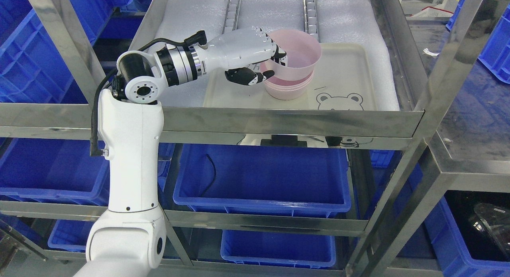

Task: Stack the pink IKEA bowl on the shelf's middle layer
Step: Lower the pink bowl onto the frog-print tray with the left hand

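Observation:
A pink bowl (297,55) sits tilted in the top of a stack of pink bowls (289,89) on a cream tray (346,75) on the shelf layer. My left hand (266,63) reaches in from the left and is shut on the top bowl's left rim, with fingers inside the rim and the thumb outside below it. The top bowl is not fully seated; its right side stands higher than the stack below. My right arm does not show.
The tray has a bear outline (340,101) at its front. White foam sheet (191,22) and roller strips (233,8) cover the shelf. Steel shelf posts (59,42) stand left and right. Blue bins (263,181) fill the lower layers.

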Controlling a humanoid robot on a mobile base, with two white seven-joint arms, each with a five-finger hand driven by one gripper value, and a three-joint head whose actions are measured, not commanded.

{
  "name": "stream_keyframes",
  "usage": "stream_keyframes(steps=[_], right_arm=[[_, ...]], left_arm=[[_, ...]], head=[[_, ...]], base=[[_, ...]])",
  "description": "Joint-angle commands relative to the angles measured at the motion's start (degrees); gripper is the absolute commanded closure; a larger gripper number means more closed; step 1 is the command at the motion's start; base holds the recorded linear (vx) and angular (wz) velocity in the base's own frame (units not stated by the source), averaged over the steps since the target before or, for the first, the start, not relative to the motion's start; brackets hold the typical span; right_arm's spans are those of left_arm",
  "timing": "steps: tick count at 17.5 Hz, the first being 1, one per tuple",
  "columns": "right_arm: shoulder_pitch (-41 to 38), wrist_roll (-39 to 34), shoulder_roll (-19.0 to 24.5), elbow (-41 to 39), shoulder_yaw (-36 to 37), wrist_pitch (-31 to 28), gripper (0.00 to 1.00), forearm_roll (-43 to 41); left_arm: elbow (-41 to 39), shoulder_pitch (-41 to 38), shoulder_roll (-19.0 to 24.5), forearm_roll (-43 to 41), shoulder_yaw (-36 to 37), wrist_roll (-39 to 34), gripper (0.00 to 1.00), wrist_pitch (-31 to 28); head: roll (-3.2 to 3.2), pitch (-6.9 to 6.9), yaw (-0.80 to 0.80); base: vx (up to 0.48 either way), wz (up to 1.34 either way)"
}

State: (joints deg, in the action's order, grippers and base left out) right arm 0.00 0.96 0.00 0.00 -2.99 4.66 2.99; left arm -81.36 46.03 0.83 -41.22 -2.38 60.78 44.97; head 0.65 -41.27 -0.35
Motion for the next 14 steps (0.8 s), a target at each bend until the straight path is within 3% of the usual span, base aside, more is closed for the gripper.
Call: stream_keyframes(steps=[1,7,10,11,13,14], right_arm=[[-0.3,0.1,-1.0,-1.0,0.0,0.0,0.00,0.0],[-0.3,0.1,-1.0,-1.0,0.0,0.0,0.00,0.0],[-0.2,0.1,-1.0,-1.0,0.0,0.0,0.00,0.0],[-0.3,0.1,-1.0,-1.0,0.0,0.0,0.00,0.0],[-0.3,0.1,-1.0,-1.0,0.0,0.0,0.00,0.0],[-0.2,0.1,-1.0,-1.0,0.0,0.0,0.00,0.0]], left_arm=[[4.3,-0.3,0.2,-4.2,-0.5,-0.1,0.99,0.0],[7.1,0.8,0.2,-4.4,-0.3,-0.8,0.98,0.0],[8.2,1.6,0.2,-4.0,0.1,-0.8,0.91,0.0],[8.4,1.6,0.2,-4.0,0.1,-0.8,0.82,0.0],[8.4,1.4,0.2,-3.8,1.2,-0.9,0.47,0.0],[8.3,1.4,0.2,-3.6,1.5,-1.4,0.35,0.0]], head=[[0.00,0.00,0.00],[0.00,0.00,0.00],[0.00,0.00,0.00],[0.00,0.00,0.00],[0.00,0.00,0.00],[0.00,0.00,0.00]], base=[[0.000,0.00],[-0.002,0.00],[0.000,0.00],[0.000,0.00],[0.000,0.00],[0.000,0.00]])
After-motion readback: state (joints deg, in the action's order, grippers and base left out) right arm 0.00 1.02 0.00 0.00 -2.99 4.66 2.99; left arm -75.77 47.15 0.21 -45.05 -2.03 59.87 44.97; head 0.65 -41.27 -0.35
